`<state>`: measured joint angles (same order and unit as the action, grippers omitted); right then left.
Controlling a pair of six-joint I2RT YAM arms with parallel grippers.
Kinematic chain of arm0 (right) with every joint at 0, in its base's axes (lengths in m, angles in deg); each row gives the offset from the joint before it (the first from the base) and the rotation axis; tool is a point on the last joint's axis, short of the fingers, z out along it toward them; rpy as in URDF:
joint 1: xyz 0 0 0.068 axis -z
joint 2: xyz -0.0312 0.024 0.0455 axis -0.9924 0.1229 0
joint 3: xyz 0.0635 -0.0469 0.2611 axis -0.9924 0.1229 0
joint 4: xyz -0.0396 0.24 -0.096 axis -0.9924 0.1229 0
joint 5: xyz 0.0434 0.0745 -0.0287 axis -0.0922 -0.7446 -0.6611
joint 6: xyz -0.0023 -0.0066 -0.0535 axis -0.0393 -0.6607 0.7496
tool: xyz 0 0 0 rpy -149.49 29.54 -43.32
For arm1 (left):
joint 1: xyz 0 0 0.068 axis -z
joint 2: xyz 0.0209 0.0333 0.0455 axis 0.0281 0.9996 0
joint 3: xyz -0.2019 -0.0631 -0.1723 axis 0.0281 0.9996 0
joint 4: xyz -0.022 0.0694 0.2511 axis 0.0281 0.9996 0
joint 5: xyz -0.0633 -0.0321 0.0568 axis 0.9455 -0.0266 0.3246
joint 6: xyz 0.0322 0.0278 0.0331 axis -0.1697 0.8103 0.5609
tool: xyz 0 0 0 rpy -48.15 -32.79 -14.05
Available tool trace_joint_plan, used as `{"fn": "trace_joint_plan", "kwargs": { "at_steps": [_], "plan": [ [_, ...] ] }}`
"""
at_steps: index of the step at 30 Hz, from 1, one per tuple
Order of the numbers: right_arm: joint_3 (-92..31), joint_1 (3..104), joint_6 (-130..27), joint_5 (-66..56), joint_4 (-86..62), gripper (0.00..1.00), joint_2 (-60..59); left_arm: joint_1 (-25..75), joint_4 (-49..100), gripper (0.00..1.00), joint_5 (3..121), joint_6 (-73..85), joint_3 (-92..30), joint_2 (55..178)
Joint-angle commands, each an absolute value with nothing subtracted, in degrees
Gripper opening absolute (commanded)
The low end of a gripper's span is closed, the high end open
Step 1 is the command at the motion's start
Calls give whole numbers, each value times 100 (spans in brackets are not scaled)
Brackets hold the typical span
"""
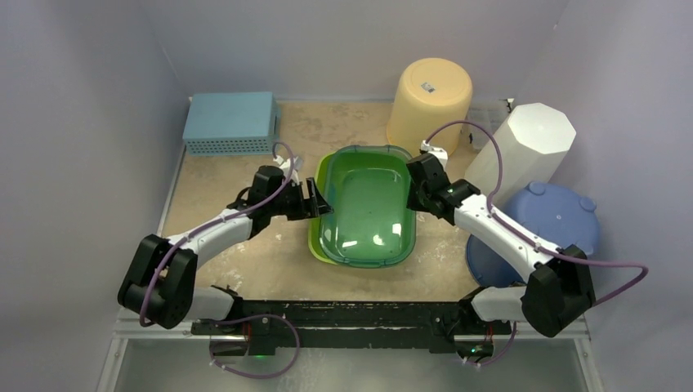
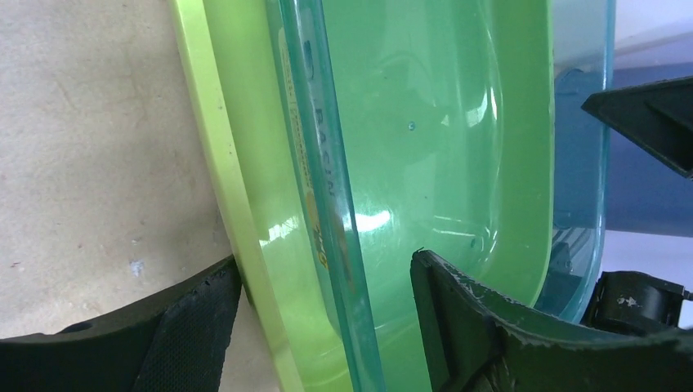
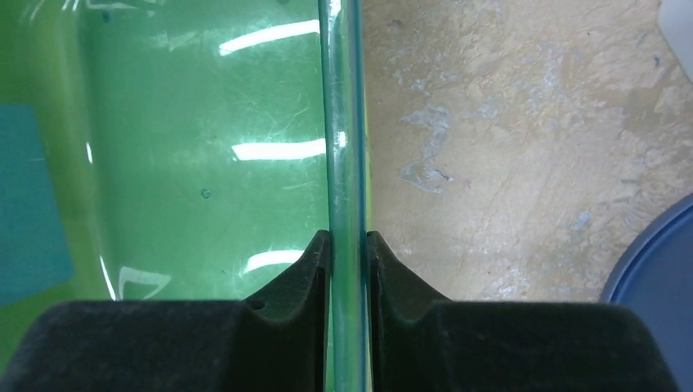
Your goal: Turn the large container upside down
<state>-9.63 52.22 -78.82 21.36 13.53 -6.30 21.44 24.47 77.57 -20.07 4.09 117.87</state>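
The large container [image 1: 368, 204], a see-through teal tub, sits open side up in the middle of the table, nested in a lime green tub [image 1: 317, 237]. My right gripper [image 1: 411, 186] is at its right rim. In the right wrist view that gripper [image 3: 347, 237] is shut on the thin teal rim [image 3: 345, 122], one finger inside and one outside. My left gripper [image 1: 315, 198] is at the left side. In the left wrist view it [image 2: 325, 261] stands open, straddling the teal rim [image 2: 327, 163] and the lime rim [image 2: 208, 139], with one finger outside and one inside the tub.
A yellow bucket [image 1: 431, 102] stands upside down at the back. A white octagonal bin [image 1: 523, 151] and a blue tub [image 1: 547, 233] crowd the right side. A light blue basket [image 1: 230, 122] lies at the back left. Grey walls close in on both sides.
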Motion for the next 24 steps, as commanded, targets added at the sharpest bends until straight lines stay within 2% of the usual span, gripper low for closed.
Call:
{"fn": "trace_joint_plan", "kwargs": {
  "at_steps": [1,10,24],
  "plan": [
    [-1173,5244,-7908,2361,1448,0,-927,2352,2054,73,7678,-2185,121,11778],
    [-1013,5244,-8249,1721,1035,0,-1390,2423,2710,73,6803,-1903,-34,11208],
    [-879,5270,-8806,1276,791,0,-1867,2436,2873,72,6981,-1901,-41,11068]
  ]
}}
